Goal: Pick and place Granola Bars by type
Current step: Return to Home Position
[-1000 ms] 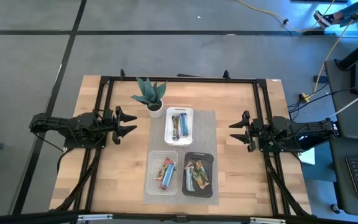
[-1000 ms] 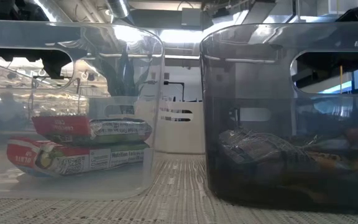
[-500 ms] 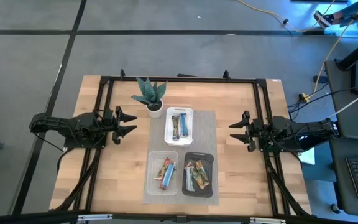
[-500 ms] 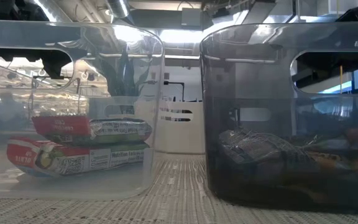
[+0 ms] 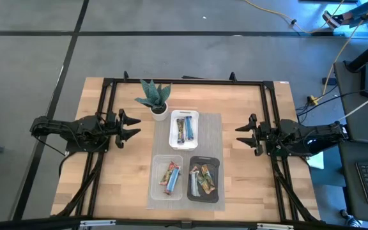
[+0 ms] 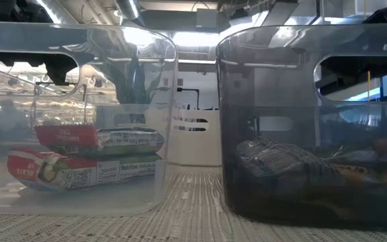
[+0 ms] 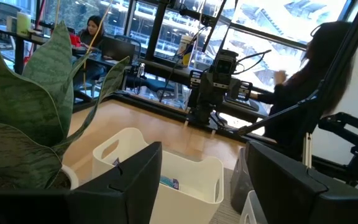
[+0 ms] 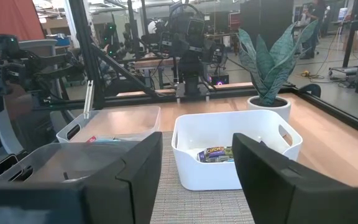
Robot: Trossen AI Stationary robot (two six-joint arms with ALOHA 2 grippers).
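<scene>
The left gripper [image 5: 128, 126] is hanging over the left side of the light wooden table [image 5: 133, 172], its jaws spread wide with nothing between them. The right gripper [image 5: 245, 135] is mirroring it on the opposite side, jaws likewise released and empty. Both are pointing inward, towards each other, and keeping well apart from every bin.

Between the two sets of jaws a white plastic bin [image 5: 173, 131] is sitting on a grey woven mat [image 5: 211, 137], holding a blue-wrapped granola bar and a dark-wrapped one. Ahead of the left jaws and off to one side, a clear plastic bin [image 5: 156, 179] is holding the red-wrapped granola bars [image 5: 170, 177], which are lying stacked in the low view. Just beside it, nearer the right jaws, a dark smoky plastic bin [image 5: 217, 182] is carrying the green-and-tan granola bars [image 5: 202, 179]. No bar is lying loose on the mat.

On the other side of the left jaws, a spiky green plant in a small white pot [image 5: 154, 97] is standing just beside the white bin. Beyond the table, a person in dark clothing [image 7: 309, 93] is showing in the left wrist view.
</scene>
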